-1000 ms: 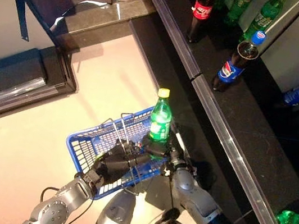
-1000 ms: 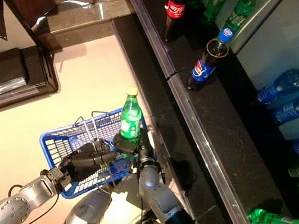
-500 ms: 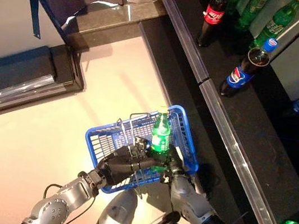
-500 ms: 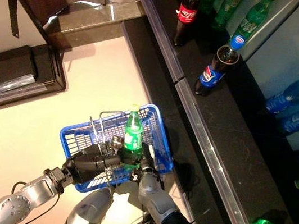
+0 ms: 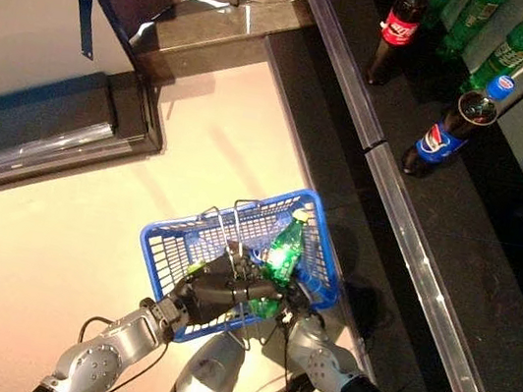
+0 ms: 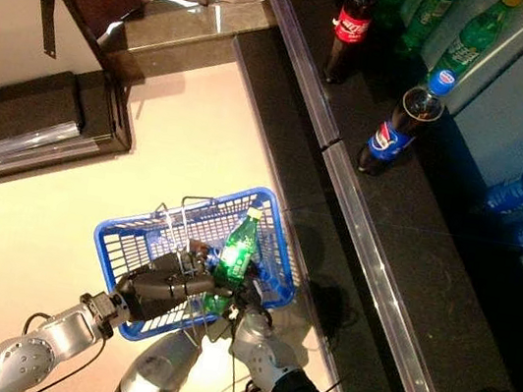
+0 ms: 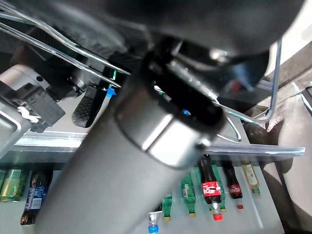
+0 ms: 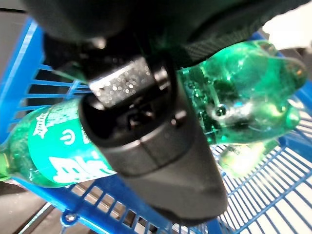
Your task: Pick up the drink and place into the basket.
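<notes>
Green drink bottle (image 5: 282,252) is tilting over the blue basket (image 5: 165,244), cap leaning toward one o'clock, base gripped by the right hand (image 5: 287,298); the left hand (image 5: 212,291) is clutching the basket's wire handles (image 5: 221,221) at its nine o'clock.

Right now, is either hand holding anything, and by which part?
The right hand grips the green bottle at its lower body, tilted over the blue basket. The left hand holds the basket's wire handles.

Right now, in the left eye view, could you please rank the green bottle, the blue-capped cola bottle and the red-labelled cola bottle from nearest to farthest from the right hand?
1. Green bottle, held by the right hand over the blue basket.
2. Blue-capped cola bottle, on the dark ledge.
3. Red-labelled cola bottle, farther along the ledge.
</notes>
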Motion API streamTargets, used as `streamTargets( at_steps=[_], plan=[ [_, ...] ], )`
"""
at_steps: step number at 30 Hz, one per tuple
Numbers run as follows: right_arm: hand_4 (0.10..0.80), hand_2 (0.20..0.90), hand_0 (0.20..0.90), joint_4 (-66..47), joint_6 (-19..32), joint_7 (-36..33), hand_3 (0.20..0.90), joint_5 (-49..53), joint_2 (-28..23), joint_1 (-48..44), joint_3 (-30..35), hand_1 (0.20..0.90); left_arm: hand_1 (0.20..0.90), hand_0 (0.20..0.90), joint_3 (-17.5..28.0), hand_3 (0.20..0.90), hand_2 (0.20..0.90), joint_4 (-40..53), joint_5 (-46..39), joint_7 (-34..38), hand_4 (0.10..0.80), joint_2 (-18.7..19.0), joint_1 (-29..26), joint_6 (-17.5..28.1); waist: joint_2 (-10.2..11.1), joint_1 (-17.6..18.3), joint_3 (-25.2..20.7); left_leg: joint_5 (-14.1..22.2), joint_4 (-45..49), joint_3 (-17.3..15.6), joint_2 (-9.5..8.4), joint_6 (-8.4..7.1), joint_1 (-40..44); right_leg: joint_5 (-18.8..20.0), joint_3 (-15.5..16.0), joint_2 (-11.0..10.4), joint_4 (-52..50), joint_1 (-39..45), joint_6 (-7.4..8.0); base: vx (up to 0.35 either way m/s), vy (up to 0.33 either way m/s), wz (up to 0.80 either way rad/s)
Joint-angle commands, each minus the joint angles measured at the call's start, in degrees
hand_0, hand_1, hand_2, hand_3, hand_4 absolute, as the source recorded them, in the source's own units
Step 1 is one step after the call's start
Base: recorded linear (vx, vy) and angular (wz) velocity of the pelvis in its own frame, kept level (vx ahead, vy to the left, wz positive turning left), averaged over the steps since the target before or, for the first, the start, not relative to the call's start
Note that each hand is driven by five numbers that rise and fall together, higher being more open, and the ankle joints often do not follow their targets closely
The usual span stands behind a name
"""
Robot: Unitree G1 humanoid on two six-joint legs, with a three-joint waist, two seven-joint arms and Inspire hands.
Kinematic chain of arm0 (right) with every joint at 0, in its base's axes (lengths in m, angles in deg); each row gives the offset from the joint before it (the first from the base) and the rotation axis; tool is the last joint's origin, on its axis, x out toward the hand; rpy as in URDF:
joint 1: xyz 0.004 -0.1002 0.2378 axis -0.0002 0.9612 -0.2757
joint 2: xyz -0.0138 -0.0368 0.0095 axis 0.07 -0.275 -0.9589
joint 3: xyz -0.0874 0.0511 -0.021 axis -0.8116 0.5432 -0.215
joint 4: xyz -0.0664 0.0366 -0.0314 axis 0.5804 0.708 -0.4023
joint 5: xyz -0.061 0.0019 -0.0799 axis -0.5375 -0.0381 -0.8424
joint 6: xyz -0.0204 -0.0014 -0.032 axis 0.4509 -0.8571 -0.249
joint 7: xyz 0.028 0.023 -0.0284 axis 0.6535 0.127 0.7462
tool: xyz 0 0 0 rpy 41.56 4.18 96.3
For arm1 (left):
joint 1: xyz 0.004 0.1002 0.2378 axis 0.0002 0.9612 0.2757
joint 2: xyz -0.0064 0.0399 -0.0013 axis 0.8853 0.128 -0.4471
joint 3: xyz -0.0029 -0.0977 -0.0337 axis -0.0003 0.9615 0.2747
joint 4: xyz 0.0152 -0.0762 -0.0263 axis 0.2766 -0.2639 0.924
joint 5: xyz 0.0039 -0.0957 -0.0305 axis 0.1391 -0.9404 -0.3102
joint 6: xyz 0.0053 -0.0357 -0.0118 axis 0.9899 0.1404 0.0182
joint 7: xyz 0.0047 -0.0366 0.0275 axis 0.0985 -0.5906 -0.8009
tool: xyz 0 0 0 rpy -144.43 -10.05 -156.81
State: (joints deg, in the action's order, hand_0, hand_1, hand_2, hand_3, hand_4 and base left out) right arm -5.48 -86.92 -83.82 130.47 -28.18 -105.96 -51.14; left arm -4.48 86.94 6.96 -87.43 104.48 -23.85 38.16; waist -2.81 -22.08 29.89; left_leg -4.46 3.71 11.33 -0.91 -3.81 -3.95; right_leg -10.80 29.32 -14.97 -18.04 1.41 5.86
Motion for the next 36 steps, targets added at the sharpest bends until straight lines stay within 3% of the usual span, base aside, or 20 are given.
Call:
streamTargets(
  at_steps=[1, 5, 6, 7, 8, 10, 12, 13, 20, 33, 34, 35, 36],
  plan=[
    [0.100, 0.300, 0.300, -0.23, 1.13, 8.44, 0.200, 7.47, 8.54, -1.57, -3.50, 0.300, 0.300, 0.300, -4.76, 0.200, 0.300, 25.88, -6.51, -20.27, 0.100, -7.30, -5.64, 6.50, -3.47, -0.88, -8.26, 1.03, 1.89, 2.47, -3.36, 1.87, -2.04, 6.42, -0.68, 3.27, 4.98, 0.62, -2.35, 0.000, 0.000, 0.00],
    [0.100, 0.300, 0.300, 1.08, 0.52, 11.19, 0.200, 11.03, 9.27, -2.80, -3.19, 0.300, 0.300, 0.300, -5.62, 0.200, 0.300, 26.82, -7.50, -22.11, 0.100, -6.31, -6.64, 5.67, -3.70, -1.10, -7.31, 1.10, 2.32, 2.17, -3.60, 2.19, -2.82, 6.55, -0.52, 2.86, 4.43, -0.14, -2.17, 0.021, -0.011, 0.00],
    [0.100, 0.300, 0.300, 1.30, 0.34, 11.49, 0.200, 11.71, 9.44, -3.03, -3.10, 0.300, 0.300, 0.300, -5.76, 0.200, 0.300, 26.90, -7.72, -22.74, 0.100, -6.22, -6.67, 5.04, -3.38, -1.18, -7.12, 2.41, 2.32, 2.11, -3.54, 1.99, -2.16, 5.13, -1.34, 2.86, 3.87, 0.13, -1.71, 0.000, 0.000, 0.00],
    [0.100, 0.300, 0.300, 1.67, 0.25, 11.62, 0.200, 12.78, 9.59, -3.49, -2.68, 0.300, 0.300, 0.300, -6.12, 0.200, 0.300, 27.08, -7.88, -23.65, 0.100, -6.15, -6.90, 4.20, -3.77, -1.24, -6.94, 1.21, 2.70, 2.00, -3.77, 2.35, -3.08, 6.53, -0.50, 2.61, 4.00, -0.38, -2.09, 0.102, -0.041, 0.04],
    [0.100, 0.300, 0.300, 2.14, 0.23, 11.70, 0.200, 13.64, 9.73, -3.82, -2.48, 0.300, 0.300, 0.300, -6.33, 0.200, 0.300, 27.19, -7.95, -24.29, 0.100, -6.03, -7.00, 3.78, -3.48, -1.30, -6.78, 2.51, 2.74, 1.97, -3.71, 2.15, -2.48, 5.16, -1.23, 2.57, 3.42, -0.14, -1.62, -0.032, 0.068, -0.01],
    [0.100, 0.300, 0.300, 4.06, -0.35, 12.40, 0.200, 14.60, 9.57, -5.78, -1.05, 0.300, 0.300, 0.300, -7.39, 0.200, 0.300, 27.76, -8.62, -26.12, 0.100, -5.42, -8.11, 2.78, -3.94, -1.34, -6.18, 1.42, 3.55, 1.54, -3.91, 2.61, -3.77, 6.56, -0.24, 2.01, 3.08, -0.96, -2.01, -0.006, 0.041, -0.01],
    [0.100, 0.300, 0.300, 5.07, -0.51, 12.77, 0.200, 15.27, 9.10, -6.98, -0.43, 0.300, 0.300, 0.300, -8.19, 0.200, 0.300, 28.16, -9.00, -27.27, 0.100, -4.79, -8.86, 2.87, -3.71, -1.30, -5.71, 2.83, 3.82, 1.39, -3.87, 2.51, -3.37, 5.16, -0.98, 1.87, 2.13, -0.94, -1.51, 0.045, -0.020, 0.02],
    [0.100, 0.300, 0.300, 5.77, -0.38, 12.93, 0.200, 16.07, 8.82, -8.01, 0.29, 0.300, 0.300, 0.300, -8.65, 0.200, 0.300, 28.40, -9.66, -28.11, 0.100, -4.18, -9.76, 2.64, -4.10, -1.25, -5.39, 1.58, 4.15, 1.13, -3.97, 2.86, -4.32, 6.58, -0.14, 1.60, 2.19, -1.53, -1.91, 0.027, 0.005, 0.05],
    [0.100, 0.300, 0.300, 9.24, -1.71, 14.17, 0.200, 19.17, 7.36, -12.94, 3.18, 0.300, 0.300, 0.300, -10.59, 0.200, 0.300, 30.14, -12.16, -30.89, 0.100, -1.74, -14.34, 4.30, -4.12, -0.92, -4.05, 2.02, 5.33, 0.30, -3.98, 3.37, -5.37, 6.84, 0.06, 0.84, 0.97, -2.48, -1.53, 0.004, 0.009, 0.03],
    [0.100, 0.300, 0.300, 10.73, -6.68, 19.79, 0.200, 14.13, 6.32, -15.73, 2.99, 0.300, 0.300, 0.300, -9.13, 0.200, 0.300, 31.42, -14.79, -31.07, 0.100, -0.82, -17.16, 3.61, -3.46, -0.93, -3.60, 2.42, 6.29, 0.07, -3.68, 3.72, -6.46, 6.73, -0.04, 0.68, -0.38, -4.01, -1.43, 0.024, -0.012, 0.00],
    [0.100, 0.300, 0.300, 10.64, -7.66, 20.22, 0.200, 14.00, 6.14, -15.52, 2.64, 0.300, 0.300, 0.300, -8.71, 0.200, 0.300, 31.22, -14.79, -31.44, 0.100, -0.79, -16.95, 3.80, -3.13, -1.05, -3.49, 3.75, 6.53, 0.10, -3.64, 3.39, -6.01, 5.29, -0.86, 0.68, -1.19, -3.92, -0.89, 0.000, 0.000, 0.00],
    [0.100, 0.300, 0.300, 10.66, -7.79, 20.10, 0.200, 13.99, 6.02, -15.58, 2.66, 0.300, 0.300, 0.300, -8.67, 0.200, 0.300, 31.32, -14.89, -31.44, 0.100, -0.78, -16.98, 3.73, -3.45, -1.10, -3.46, 2.42, 6.57, -0.04, -3.66, 3.65, -6.73, 6.58, 0.02, 0.60, -0.84, -4.29, -1.46, 0.096, -0.071, -0.02],
    [0.100, 0.300, 0.300, 11.00, -8.08, 19.97, 0.200, 13.87, 5.94, -15.49, 2.57, 0.300, 0.300, 0.300, -8.45, 0.200, 0.300, 31.21, -15.04, -31.47, 0.100, -0.81, -16.74, 3.49, -3.12, -1.25, -3.39, 3.77, 6.80, 0.11, -3.65, 3.41, -6.14, 5.22, -0.67, 0.59, -1.56, -4.00, -0.90, -0.044, 0.017, -0.02]
  ],
)
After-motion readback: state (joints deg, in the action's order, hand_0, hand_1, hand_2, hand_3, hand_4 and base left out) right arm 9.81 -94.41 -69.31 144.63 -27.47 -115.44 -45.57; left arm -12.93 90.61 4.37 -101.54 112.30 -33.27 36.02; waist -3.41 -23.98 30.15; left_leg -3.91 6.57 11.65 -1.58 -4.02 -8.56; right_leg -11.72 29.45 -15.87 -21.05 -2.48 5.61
